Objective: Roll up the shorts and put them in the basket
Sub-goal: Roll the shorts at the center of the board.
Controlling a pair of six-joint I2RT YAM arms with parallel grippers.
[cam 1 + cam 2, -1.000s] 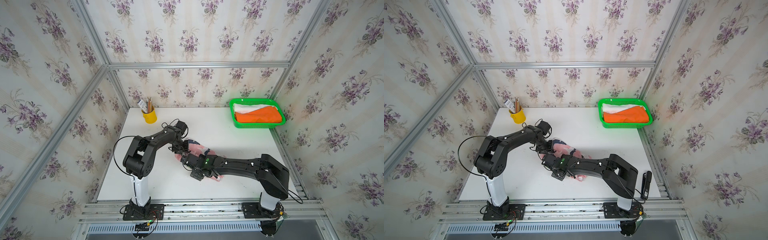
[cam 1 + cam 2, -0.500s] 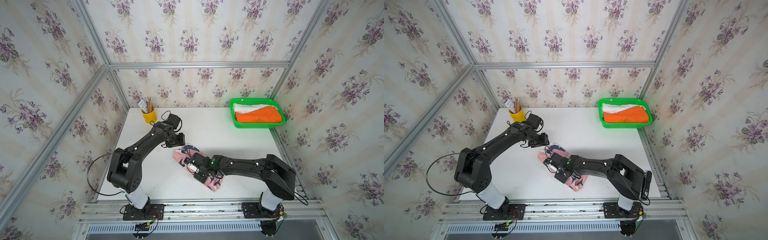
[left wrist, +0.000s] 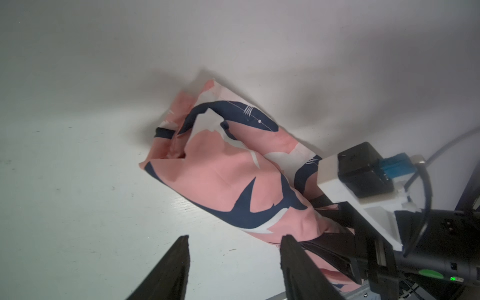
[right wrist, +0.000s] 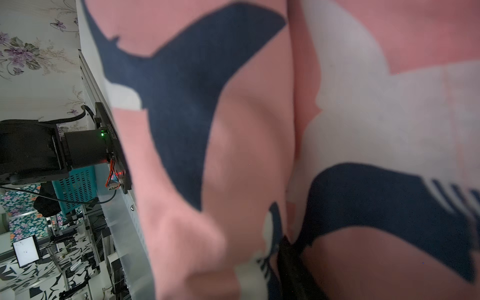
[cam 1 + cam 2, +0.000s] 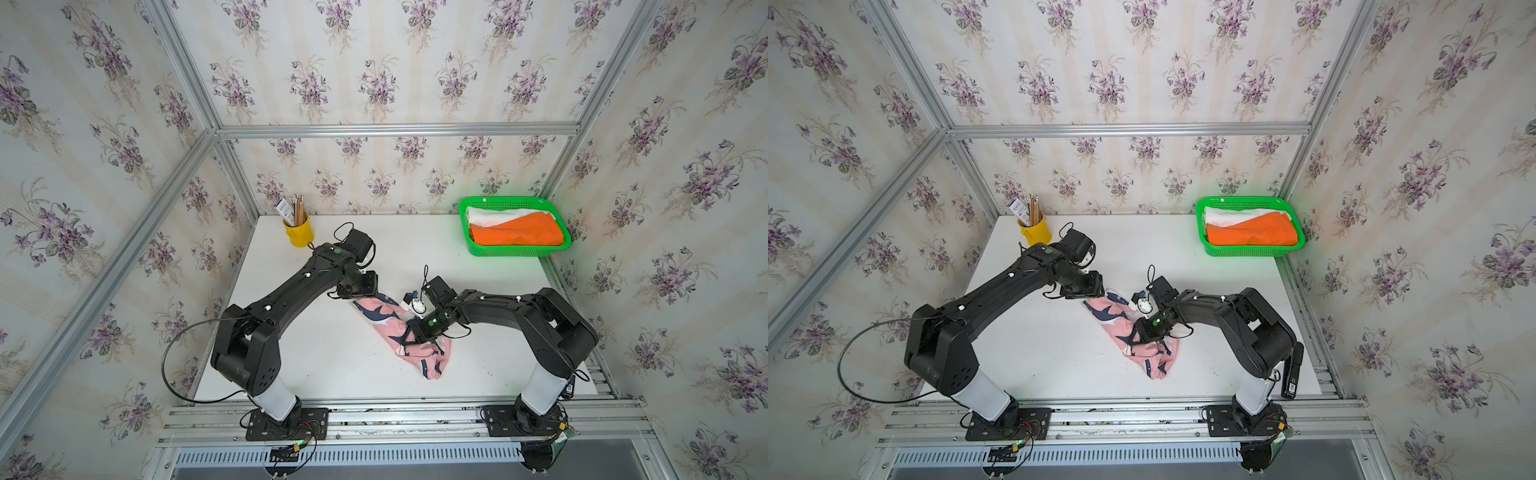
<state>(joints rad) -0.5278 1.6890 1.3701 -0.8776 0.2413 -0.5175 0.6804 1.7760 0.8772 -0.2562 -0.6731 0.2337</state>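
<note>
1. Left wrist view: left gripper [image 3: 235,262], jaws apart and empty, is moving above the table near the pink whale-print shorts [image 3: 220,168], which lie loosely rolled on the table [image 5: 332,374].
2. Right gripper [image 5: 411,337] is buried in the cloth, likely steadying the roll; whether it grips cannot be told.

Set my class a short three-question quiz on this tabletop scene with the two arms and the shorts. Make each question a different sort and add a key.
1. Fill the gap: the orange shorts and white shorts lie in the green ____.
2. Choose: the pink whale-print shorts lie A) on the floor, B) on the white table, C) in a drawer.
3. True or false: the left gripper is open and holds nothing.
Key: 1 basket; 2 B; 3 true.
</note>
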